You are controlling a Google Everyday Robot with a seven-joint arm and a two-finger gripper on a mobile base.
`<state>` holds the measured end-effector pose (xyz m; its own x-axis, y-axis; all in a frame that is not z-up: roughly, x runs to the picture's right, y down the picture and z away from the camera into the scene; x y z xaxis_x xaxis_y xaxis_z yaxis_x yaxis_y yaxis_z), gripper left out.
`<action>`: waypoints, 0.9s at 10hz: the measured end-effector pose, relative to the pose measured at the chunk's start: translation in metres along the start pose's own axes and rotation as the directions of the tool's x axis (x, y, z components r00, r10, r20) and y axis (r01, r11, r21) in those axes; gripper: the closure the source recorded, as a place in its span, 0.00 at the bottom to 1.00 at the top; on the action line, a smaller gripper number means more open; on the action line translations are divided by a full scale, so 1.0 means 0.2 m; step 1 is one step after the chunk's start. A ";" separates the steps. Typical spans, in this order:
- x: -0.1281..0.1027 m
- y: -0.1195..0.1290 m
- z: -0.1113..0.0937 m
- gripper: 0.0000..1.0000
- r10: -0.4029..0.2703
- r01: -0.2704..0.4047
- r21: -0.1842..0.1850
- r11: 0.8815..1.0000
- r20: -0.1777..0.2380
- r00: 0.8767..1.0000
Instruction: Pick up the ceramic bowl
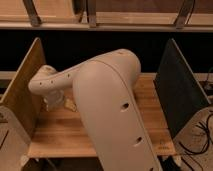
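The gripper [53,102] hung low over the table [150,107], at the end of the arm [107,95], which bulked to its right. Whether it was wide, narrow or holding anything could not be told. A wooden panel [24,87] stood just left of it, a dark panel [177,82] well to its right. The bowl was hidden from view.

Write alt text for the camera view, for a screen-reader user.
A large white robot arm fills the centre, bending left over a wooden table, its gripper low beside the left wooden side panel. A dark panel stands on the right.
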<state>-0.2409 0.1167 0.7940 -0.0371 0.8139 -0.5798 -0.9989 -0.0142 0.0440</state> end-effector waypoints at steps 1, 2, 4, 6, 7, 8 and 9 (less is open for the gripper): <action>0.00 0.00 0.00 0.20 0.000 0.000 0.000 1.000 0.000 1.000; 0.00 0.00 0.00 0.20 0.000 0.000 0.000 1.000 0.000 1.000; -0.01 -0.01 0.00 0.20 -0.012 0.012 0.009 1.000 0.015 1.000; -0.16 -0.07 -0.08 0.20 -0.079 0.076 0.029 0.997 0.106 0.991; -0.23 -0.12 -0.13 0.20 -0.113 0.107 0.046 0.993 0.153 0.982; -0.28 -0.15 -0.18 0.20 -0.137 0.128 0.059 0.990 0.185 0.973; -0.34 -0.22 -0.25 0.20 -0.157 0.144 0.073 0.987 0.228 0.961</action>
<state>-0.1962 0.0324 0.7911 0.1275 0.9168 -0.3785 -0.9892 0.1454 0.0189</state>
